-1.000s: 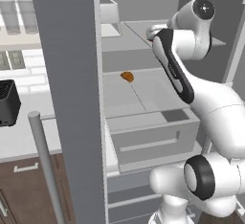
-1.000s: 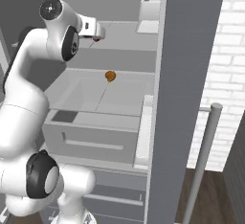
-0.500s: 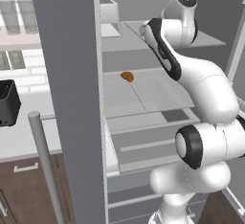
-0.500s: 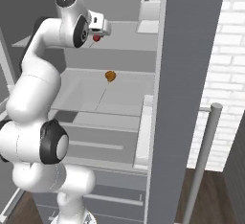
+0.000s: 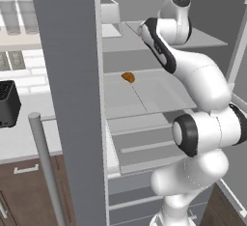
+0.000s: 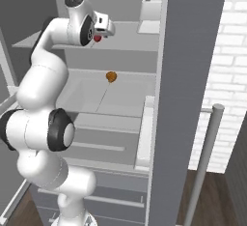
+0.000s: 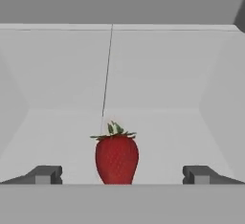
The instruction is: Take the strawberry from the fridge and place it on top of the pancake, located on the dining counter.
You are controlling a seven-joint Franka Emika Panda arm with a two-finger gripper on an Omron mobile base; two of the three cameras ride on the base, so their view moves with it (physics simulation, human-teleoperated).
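Hand view: your strawberry (image 7: 116, 157) lies on its side on a pale fridge (image 7: 143, 74) shelf, midway between the gripper's (image 7: 119, 174) widely spread fingertips (image 7: 45, 174), untouched. Right base view: it shows red beside the hand, upper shelf.

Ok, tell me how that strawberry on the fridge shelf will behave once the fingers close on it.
The strawberry lies on its side, so a lopsided touch would probably roll it over. Its rounded, tapering sides suggest it could squirt out of the open gripper. It looks small and soft, so likely light and easily bruised.
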